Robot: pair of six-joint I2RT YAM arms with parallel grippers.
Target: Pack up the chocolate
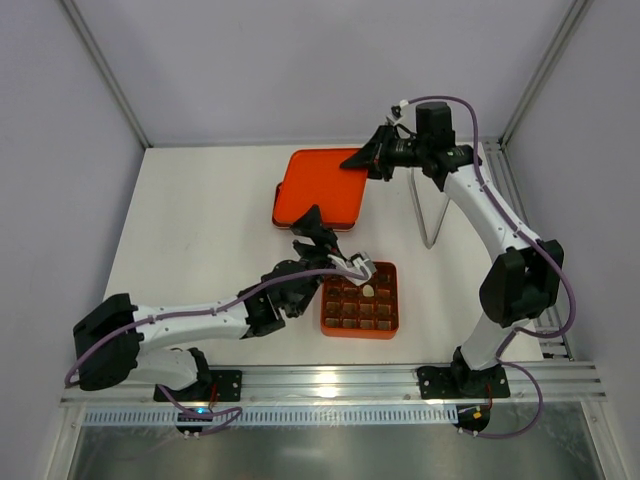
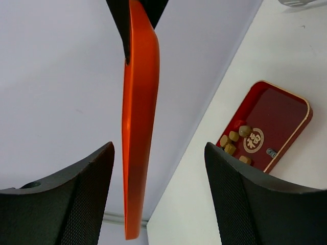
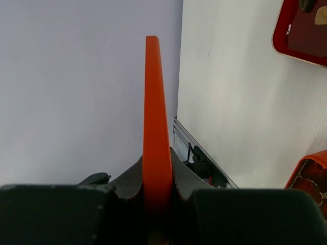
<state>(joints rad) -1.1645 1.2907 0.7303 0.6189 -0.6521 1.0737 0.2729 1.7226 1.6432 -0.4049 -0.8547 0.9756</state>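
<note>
The flat orange lid (image 1: 318,190) hangs above the table, and my right gripper (image 1: 368,160) is shut on its far right corner. The right wrist view shows it edge-on (image 3: 156,102), clamped between the jaws of that gripper (image 3: 157,153). My left gripper (image 1: 312,222) is open at the lid's near edge. Its fingers stand either side of the lid (image 2: 139,127) without touching it, the gripper (image 2: 158,148) centred just right of it. The orange gridded box (image 1: 390,325) is empty in most cells. Chocolate lies on a red tray (image 2: 286,122).
Thin metal tweezers (image 1: 432,215) lie right of the lid. In the right wrist view the red tray (image 3: 296,38) is at the top right and the box's corner (image 3: 309,173) at the lower right. Grey walls close in the back and sides.
</note>
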